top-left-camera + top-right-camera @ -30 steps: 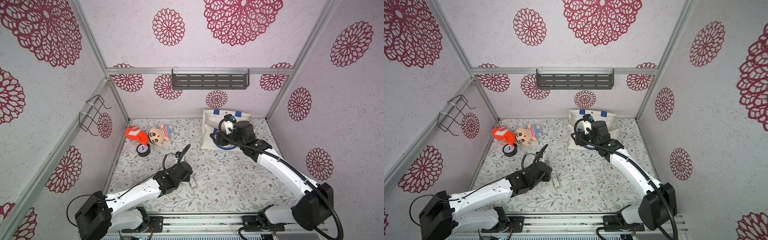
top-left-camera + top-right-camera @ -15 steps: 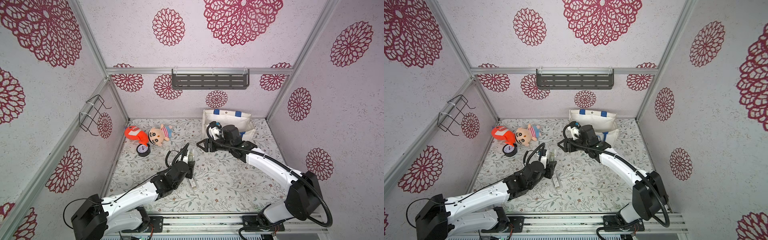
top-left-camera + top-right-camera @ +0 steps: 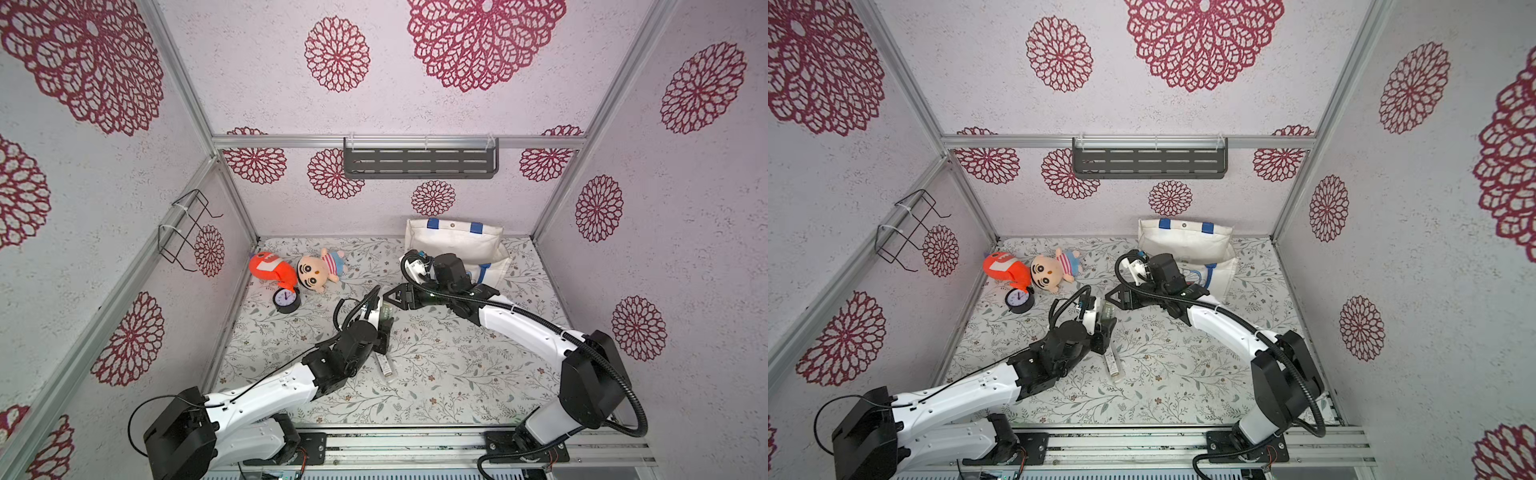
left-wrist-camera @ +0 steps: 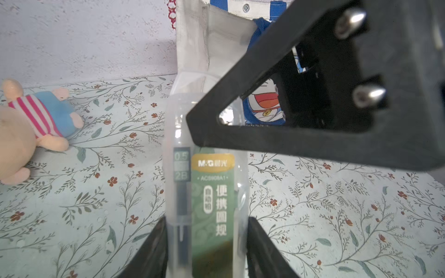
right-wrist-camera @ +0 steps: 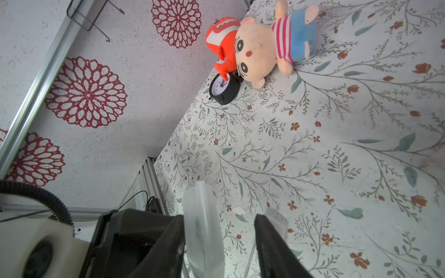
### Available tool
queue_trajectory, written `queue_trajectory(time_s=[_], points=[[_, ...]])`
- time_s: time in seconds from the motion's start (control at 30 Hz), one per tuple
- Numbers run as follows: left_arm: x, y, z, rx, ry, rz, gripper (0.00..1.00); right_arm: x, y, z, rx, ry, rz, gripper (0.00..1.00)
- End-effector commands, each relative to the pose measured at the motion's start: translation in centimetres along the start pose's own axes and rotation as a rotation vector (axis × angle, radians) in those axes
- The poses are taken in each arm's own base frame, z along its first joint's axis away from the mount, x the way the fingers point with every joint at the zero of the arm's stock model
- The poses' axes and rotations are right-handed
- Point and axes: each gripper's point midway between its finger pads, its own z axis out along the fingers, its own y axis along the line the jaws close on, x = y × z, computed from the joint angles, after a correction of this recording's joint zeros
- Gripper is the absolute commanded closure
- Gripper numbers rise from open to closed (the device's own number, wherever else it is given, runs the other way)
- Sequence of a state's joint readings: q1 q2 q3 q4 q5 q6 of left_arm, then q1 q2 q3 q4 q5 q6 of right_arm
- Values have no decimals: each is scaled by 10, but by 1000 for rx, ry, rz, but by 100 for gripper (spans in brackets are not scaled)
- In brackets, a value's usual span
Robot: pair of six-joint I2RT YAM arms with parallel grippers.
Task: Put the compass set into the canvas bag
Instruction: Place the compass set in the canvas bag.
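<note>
The left pincer point(image 4: 207, 220) is clamped on one end of the compass set point(image 4: 212, 187), a clear case with a green label. It holds the case off the table point(image 3: 436, 374), near the front of the canvas bag point(image 3: 453, 245) and outside it. The right pincer point(image 5: 219, 217) stands open around the case's far end, which lies against one jaw and clear of the other.
</note>
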State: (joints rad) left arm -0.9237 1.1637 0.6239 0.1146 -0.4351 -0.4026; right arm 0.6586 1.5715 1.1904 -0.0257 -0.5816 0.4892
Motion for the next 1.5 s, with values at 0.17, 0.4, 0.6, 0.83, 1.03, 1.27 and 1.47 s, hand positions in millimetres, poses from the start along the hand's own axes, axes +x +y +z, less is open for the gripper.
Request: queue_trajectory(time_s=[0.17, 0.4, 0.6, 0.83, 1.03, 1.27, 1.47], points=[[-22, -6, 1, 19, -50, 4, 58, -5, 14, 1, -57, -14, -19, 76], [-19, -5, 2, 7, -21, -10, 33, -8, 8, -7, 9, -30, -54, 92], [-6, -1, -3, 13, 6, -53, 17, -26, 5, -37, 125, -80, -117, 100], [6, 4, -6, 18, 20, -92, 17, -83, -4, -112, 304, -254, -166, 100], [13, 6, -2, 12, 43, -112, 17, -142, -29, -194, 517, -450, -164, 100], [28, 6, 10, 3, 102, -136, 20, -183, -91, -250, 758, -540, -73, 100], [39, 10, 16, -33, 154, -152, 21, -192, -148, -243, 887, -477, -27, 100]])
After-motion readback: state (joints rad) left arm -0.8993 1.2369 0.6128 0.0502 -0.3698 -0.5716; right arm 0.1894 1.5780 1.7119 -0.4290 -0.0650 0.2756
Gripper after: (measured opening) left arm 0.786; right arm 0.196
